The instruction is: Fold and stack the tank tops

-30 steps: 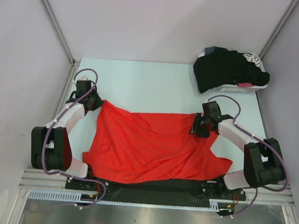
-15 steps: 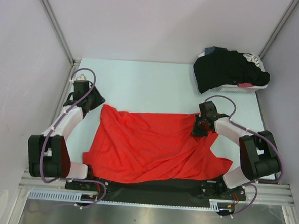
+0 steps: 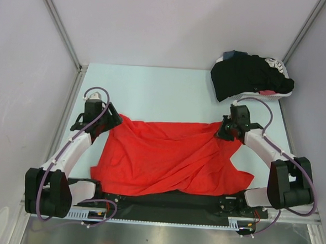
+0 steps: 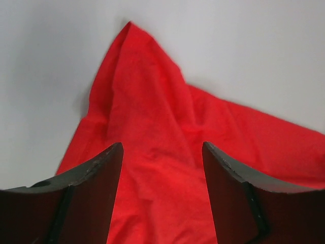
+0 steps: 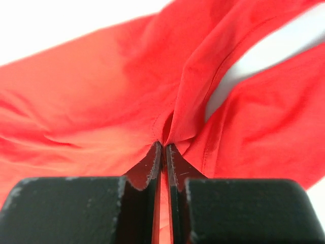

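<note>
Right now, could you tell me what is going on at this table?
The robot is working on a rumpled red tank top lying on the table. The right gripper is shut on its far right edge; the left gripper stands open over the far left corner, holding nothing. A black tank top lies heaped on the white basket, far right.

Lab test cell: plain grey walls (image 3: 168,28), aluminium framing (image 3: 57,21), pale tabletop (image 3: 164,94).
</note>
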